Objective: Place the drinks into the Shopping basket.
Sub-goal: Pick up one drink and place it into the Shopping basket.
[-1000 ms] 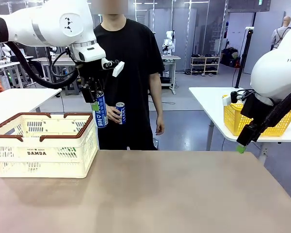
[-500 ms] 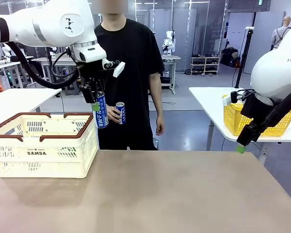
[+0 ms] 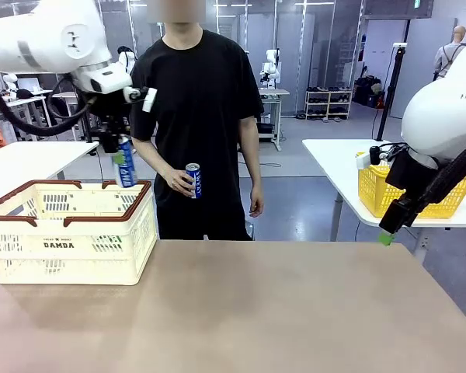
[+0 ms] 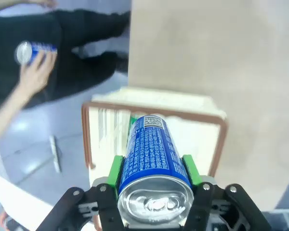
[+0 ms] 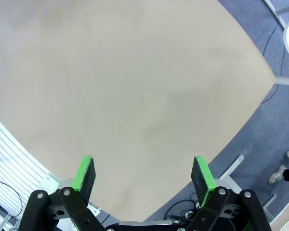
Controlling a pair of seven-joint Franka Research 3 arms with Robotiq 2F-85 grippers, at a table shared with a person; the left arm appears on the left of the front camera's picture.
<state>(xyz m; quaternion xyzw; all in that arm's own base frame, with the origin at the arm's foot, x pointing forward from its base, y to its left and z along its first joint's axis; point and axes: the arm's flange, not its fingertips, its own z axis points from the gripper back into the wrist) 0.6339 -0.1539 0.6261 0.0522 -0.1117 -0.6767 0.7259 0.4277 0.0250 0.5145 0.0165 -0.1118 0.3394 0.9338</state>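
My left gripper [image 3: 119, 158] is shut on a slim blue-and-white drink can [image 3: 126, 172], held upright just above the far right rim of the cream Shopping basket [image 3: 70, 247]. In the left wrist view the can [image 4: 149, 149] sits between the green pads, silver top toward the camera, with the basket's brown rim [image 4: 85, 139] below it. The person across the table holds a second blue can [image 3: 193, 180] in one hand at waist height; that can [image 4: 30, 50] also shows in the left wrist view. My right gripper [image 5: 143, 175] is open with nothing between its fingers, and hangs over the right part of the table.
The tan table [image 3: 256, 311] stretches from the basket to the right edge. A yellow mesh basket [image 3: 419, 194] stands on a white table at the right. Another white table [image 3: 23, 159] is behind the basket at the left.
My left arm has carried the blue can to the left, from beside the basket's right side to above its far right rim. The right arm and the person's can stayed put.
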